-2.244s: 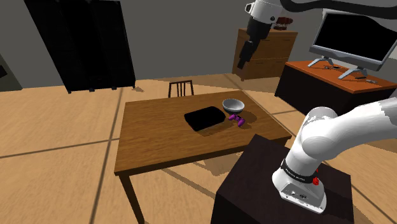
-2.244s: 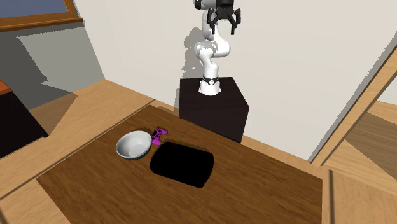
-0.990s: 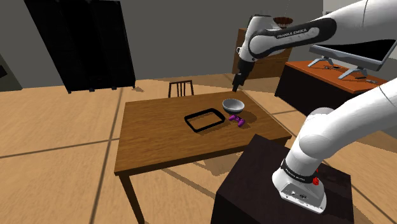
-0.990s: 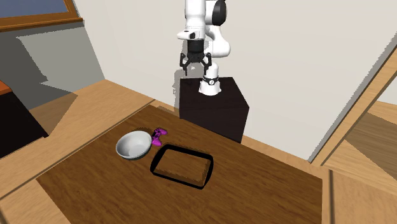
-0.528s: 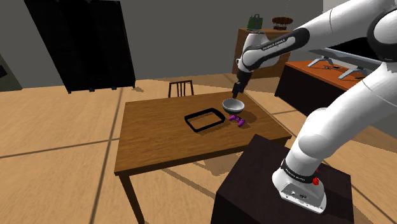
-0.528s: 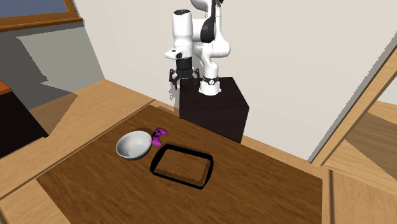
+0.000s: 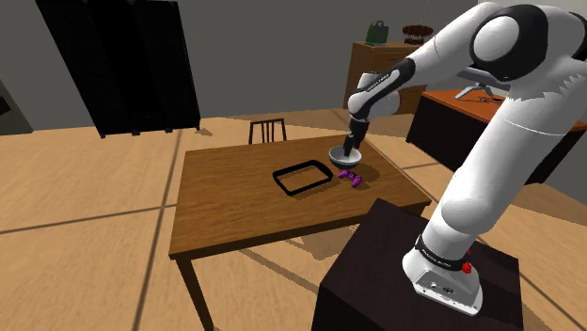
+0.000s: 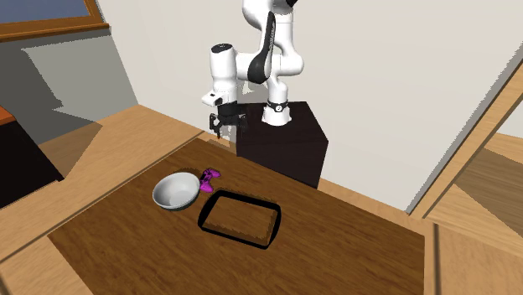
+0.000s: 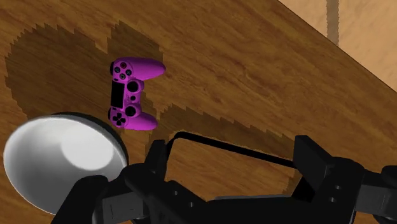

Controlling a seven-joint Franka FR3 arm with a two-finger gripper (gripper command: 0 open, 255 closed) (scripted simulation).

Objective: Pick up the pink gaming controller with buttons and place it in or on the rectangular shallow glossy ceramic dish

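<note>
The pink-purple gaming controller lies flat on the wooden table, between a grey bowl and the stand-side edge. A rectangular shallow dish with a black rim sits beside it near the table's middle. My gripper hangs open in the air above the bowl and controller, pointing down, with nothing between its fingers. In the wrist view the controller lies ahead of one finger, well clear of it.
The grey bowl stands right next to the controller and the dish. A chair is at the table's far side. A desk with a monitor and a dresser stand at the shoulder view's right.
The arm has swung down from high up, and the gripper has dropped toward the table over the bowl and controller. The dish, first drawn all black, shows just a black rim.
</note>
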